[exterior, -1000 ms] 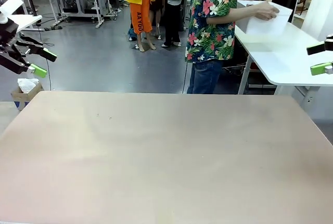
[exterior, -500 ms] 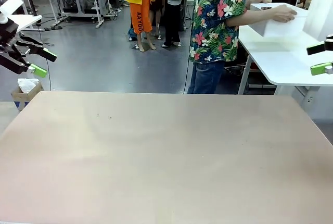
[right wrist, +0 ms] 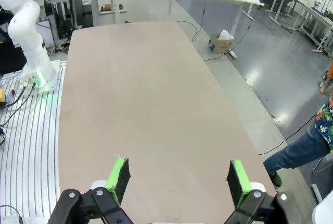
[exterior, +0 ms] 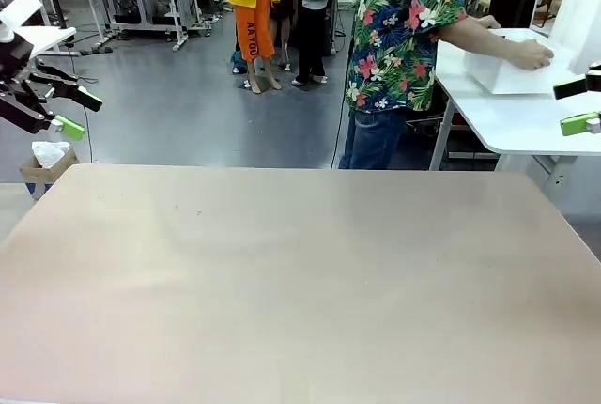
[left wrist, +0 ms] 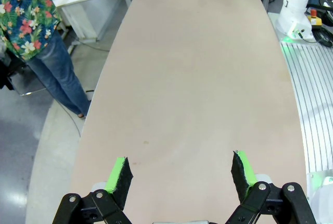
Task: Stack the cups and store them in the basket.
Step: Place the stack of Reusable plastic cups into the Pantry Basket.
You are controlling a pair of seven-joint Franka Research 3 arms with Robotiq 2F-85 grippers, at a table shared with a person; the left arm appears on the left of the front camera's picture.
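The cups are out of view. The basket [exterior: 508, 74], a white rectangular bin, rests on a white side table [exterior: 526, 117] beyond the far right corner, with a person's hand [exterior: 531, 53] on it. My left gripper [exterior: 79, 113] hangs open in the air off the table's far left edge, with nothing between its fingers. My right gripper [exterior: 573, 106] hangs open off the far right edge, just in front of the side table. In the wrist views the left gripper [left wrist: 182, 174] and the right gripper [right wrist: 178, 178] each stand wide open above the bare beige tabletop [exterior: 300, 282].
A person in a floral shirt [exterior: 399, 28] stands at the far side, leaning toward the side table. A cardboard box [exterior: 45, 164] sits on the floor at the far left. The other arm's white base [left wrist: 296, 5] [right wrist: 28, 31] stands beside the table.
The person has carried the white basket to the right and lowered it onto the side table, leaning further that way. Neither arm has moved.
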